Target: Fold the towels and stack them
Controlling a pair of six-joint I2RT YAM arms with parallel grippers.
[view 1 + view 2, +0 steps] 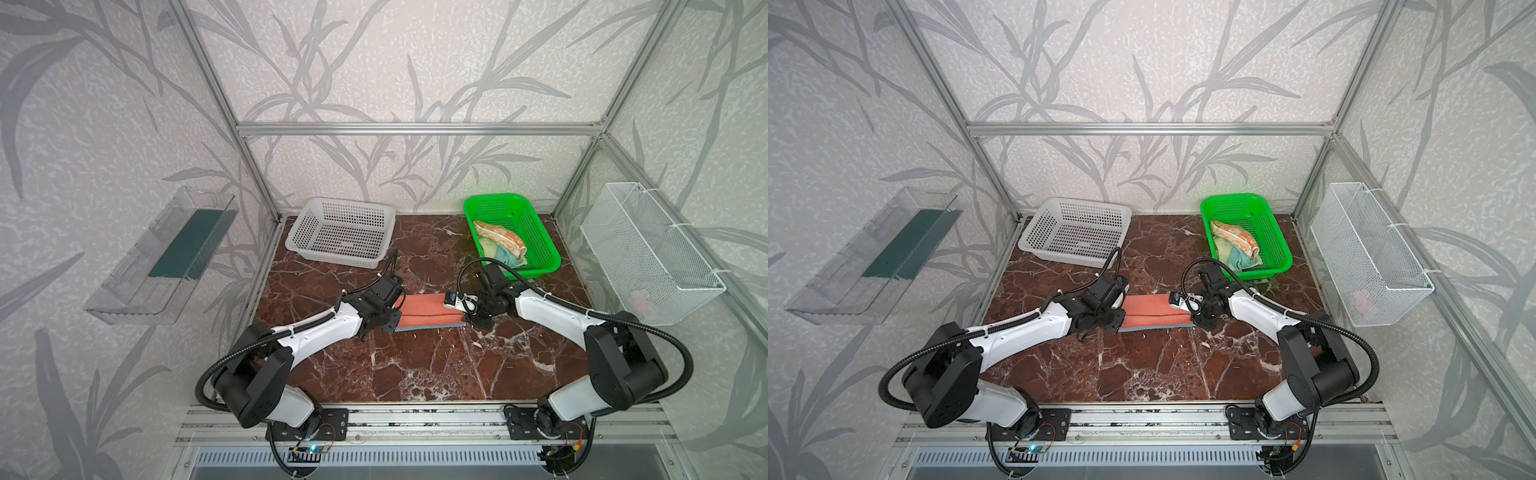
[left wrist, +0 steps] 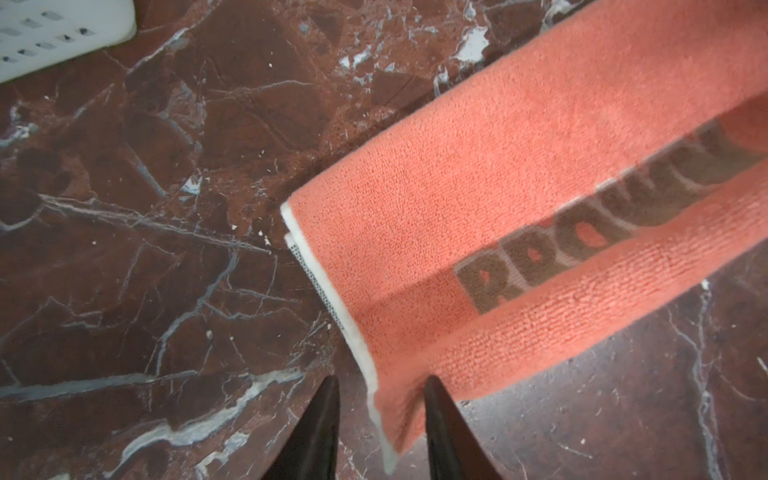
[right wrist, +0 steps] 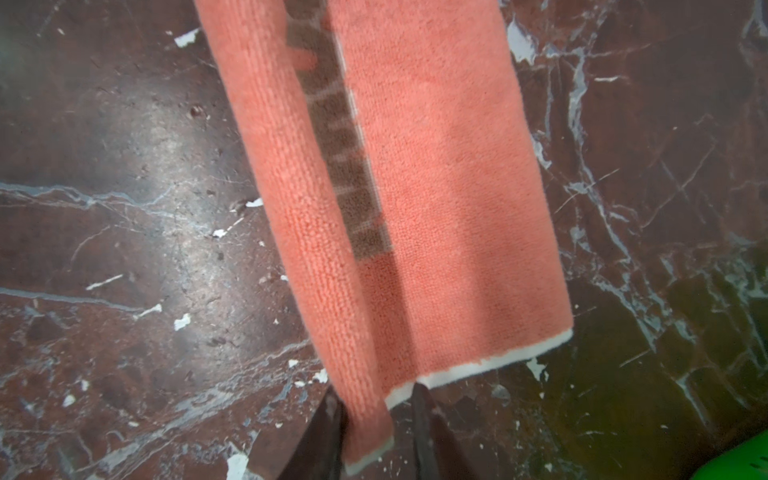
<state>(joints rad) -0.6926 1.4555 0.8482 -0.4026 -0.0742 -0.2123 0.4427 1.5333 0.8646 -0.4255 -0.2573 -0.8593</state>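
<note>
Standing part-open, left gripper (image 2: 382,386) is straddling corner of salmon-pink towel (image 2: 519,187), not pinching it. At opposite end right gripper (image 3: 374,390) is doing same, jaws apart. Towel is lying folded as long strip on marble table (image 1: 415,365) between both arms. In green basket (image 1: 490,200) other two towels (image 1: 500,243) are sitting bunched.

Salmon-pink towel (image 2: 498,187) — brown lettering, white edging; table (image 2: 166,208) red-brown marble, white-veined; green basket (image 1: 540,237); white basket (image 1: 305,224).
</note>
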